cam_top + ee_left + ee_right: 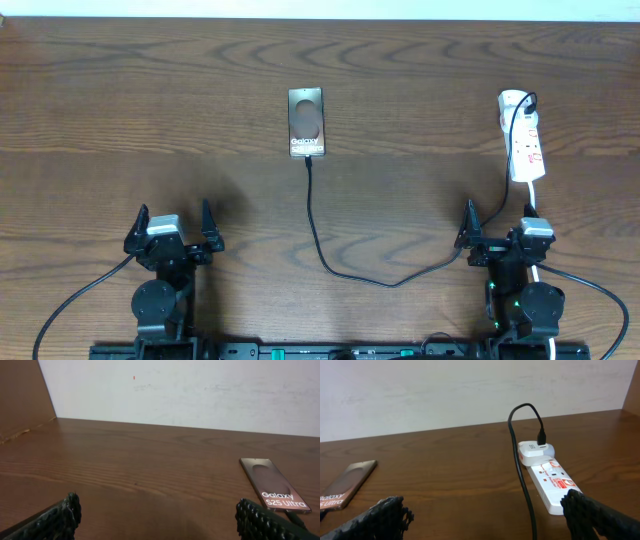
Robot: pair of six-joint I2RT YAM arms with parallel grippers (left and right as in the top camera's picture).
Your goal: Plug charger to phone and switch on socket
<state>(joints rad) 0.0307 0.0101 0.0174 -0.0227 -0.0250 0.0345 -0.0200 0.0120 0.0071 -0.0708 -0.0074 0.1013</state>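
The phone [307,122] lies flat at the table's far centre, its lettering toward me; it also shows as the phone [272,482] and the phone [347,485]. The black charger [325,255] runs from the phone's near short edge, loops across the table and rises to a white adapter [535,451] at the far end of the socket [526,140]. Whether its tip sits inside the phone I cannot tell. My left gripper [174,228] stands open near the front left, nothing between its fingers [60,520]. My right gripper [498,235] is open just in front of the socket [552,482].
A white wall borders the table's far edge. The strip's white cord [535,195] trails toward the right arm's base. Black arm cables [75,295] curl at the front corners. The charger cable [522,475] crosses below the right fingers' span.
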